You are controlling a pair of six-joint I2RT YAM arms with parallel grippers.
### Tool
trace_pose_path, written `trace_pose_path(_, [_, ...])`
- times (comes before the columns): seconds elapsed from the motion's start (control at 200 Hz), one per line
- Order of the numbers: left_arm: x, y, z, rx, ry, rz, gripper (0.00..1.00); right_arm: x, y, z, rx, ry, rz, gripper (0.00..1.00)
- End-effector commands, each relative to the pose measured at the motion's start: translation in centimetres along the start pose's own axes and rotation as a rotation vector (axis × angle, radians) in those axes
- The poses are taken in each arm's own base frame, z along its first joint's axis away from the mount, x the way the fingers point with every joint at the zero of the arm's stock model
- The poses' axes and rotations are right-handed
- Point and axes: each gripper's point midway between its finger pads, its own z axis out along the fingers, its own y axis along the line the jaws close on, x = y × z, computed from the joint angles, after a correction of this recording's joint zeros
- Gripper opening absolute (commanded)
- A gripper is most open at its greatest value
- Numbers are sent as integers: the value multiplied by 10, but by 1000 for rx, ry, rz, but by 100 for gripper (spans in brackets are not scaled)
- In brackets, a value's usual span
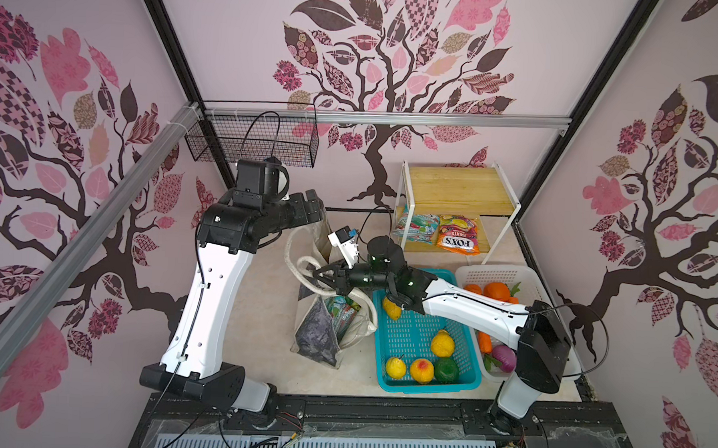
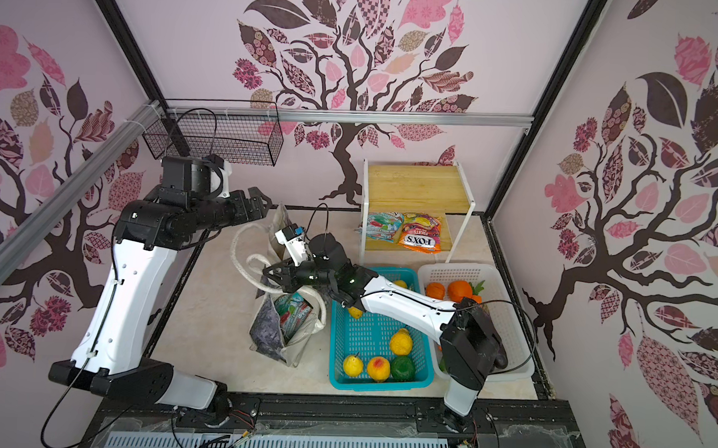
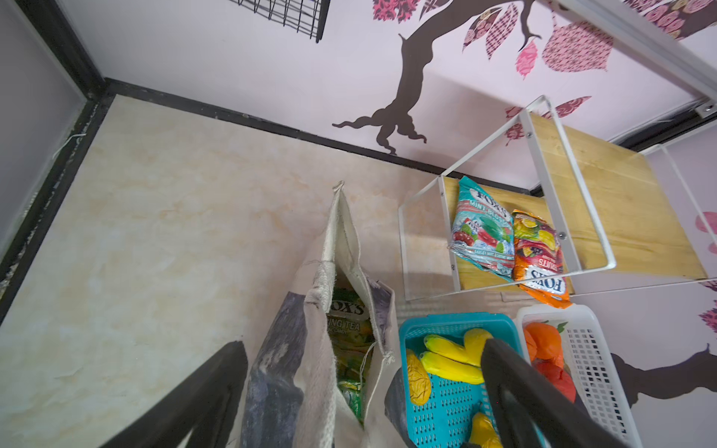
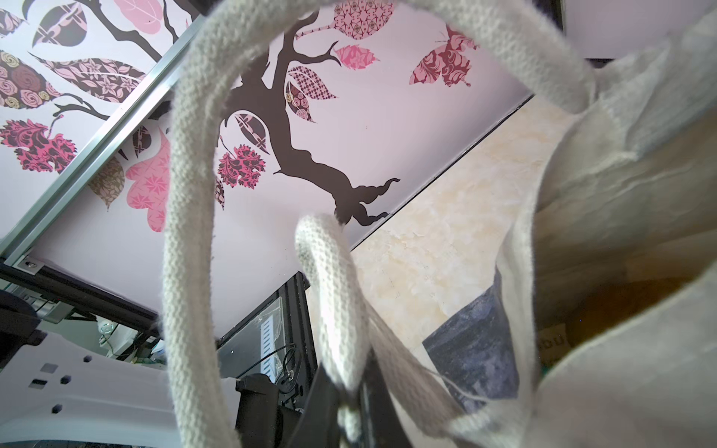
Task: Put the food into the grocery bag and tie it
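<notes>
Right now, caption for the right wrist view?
Right claw shut on one tote strap; other strap loops nearby.

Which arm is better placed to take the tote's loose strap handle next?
Left. The left fingers stand open and empty above the canvas tote, near the loose strap handle; the right fingers are shut on the other strap handle.

1 tote [image 1: 317,339], 1 teal basket [image 1: 425,388], 1 white basket [image 1: 492,276], 1 wire basket [image 1: 252,145], 1 rack [image 1: 454,187]. 2 FOX'S pkts [image 1: 458,240] on rack, min. 1 more in tote. Min. 6 fruit [image 2: 401,343] seen in teal basket.
</notes>
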Motion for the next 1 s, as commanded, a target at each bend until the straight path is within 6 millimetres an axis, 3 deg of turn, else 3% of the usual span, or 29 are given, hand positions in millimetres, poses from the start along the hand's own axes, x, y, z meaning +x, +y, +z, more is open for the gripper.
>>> trace_pose_path(0.0, [-10, 10, -17, -64, -51, 28, 98, 6, 10, 4, -42, 21, 2, 0])
trace_pose_path(0.21, [-50, 16, -79, -29, -222, -61, 95, 8, 7, 5, -31, 25, 8, 0])
trace_pose_path(0.325, [-49, 31, -102, -80, -276, -74, 87, 6, 5, 6, -24, 22, 13, 0])
trace_pose_path(0.375, [-40, 46, -107, -140, -283, -88, 80, 6, 5, 6, -21, 23, 14, 0])
trace_pose_path(0.45, [-24, 63, -108, -187, -286, -122, 61, 5, 6, 6, -25, 21, 17, 0])
trace_pose_path(0.6, [26, 94, -87, -190, -208, -221, 25, 3, 9, 4, -31, 17, 32, 0])
trace_pose_path(0.82, [87, 100, -74, -119, -183, -263, 14, 0, 8, 4, -17, 16, 48, 0])
trace_pose_path(0.865, [101, 100, -63, -99, -153, -239, 14, 0, 8, 4, -16, 17, 53, 0])
trace_pose_path(0.995, [125, 76, -36, 116, -126, -173, 35, -1, 13, 1, -33, 7, 64, 0])
